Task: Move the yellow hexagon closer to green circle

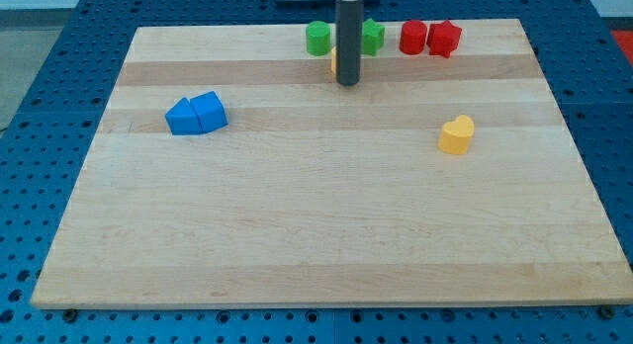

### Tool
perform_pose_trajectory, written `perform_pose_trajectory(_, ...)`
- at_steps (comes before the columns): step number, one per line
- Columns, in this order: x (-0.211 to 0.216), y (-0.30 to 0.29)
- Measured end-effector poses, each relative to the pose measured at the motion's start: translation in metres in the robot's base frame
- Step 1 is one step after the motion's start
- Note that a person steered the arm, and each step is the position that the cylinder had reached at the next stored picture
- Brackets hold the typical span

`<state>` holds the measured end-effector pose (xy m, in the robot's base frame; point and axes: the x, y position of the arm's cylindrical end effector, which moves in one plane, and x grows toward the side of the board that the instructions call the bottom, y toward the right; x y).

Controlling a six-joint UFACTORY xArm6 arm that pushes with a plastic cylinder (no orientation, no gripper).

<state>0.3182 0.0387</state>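
The green circle [317, 38] stands near the view's top edge of the wooden board [297, 225]. The yellow hexagon [334, 58] is almost wholly hidden behind my rod; only a thin yellow sliver shows at the rod's left side, just below and to the right of the green circle. My tip [348, 83] rests on the board right in front of that hexagon, below the green circle and a little to its right.
A second green block [374, 36] sits right of the rod, partly hidden. Two red blocks [412, 36] [444, 38] stand further right at the top. A yellow heart [457, 134] lies at the right. Two blue blocks [183, 118] [211, 111] touch at the left.
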Motion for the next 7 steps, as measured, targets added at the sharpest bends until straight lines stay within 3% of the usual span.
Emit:
perform_pose_trajectory(1,0.005,0.046)
perform_pose_trajectory(3,-0.048,0.037)
perform_pose_trajectory(4,-0.012,-0.055)
perform_pose_trajectory(5,-0.004,-0.118)
perform_pose_trajectory(7,-0.020,-0.133)
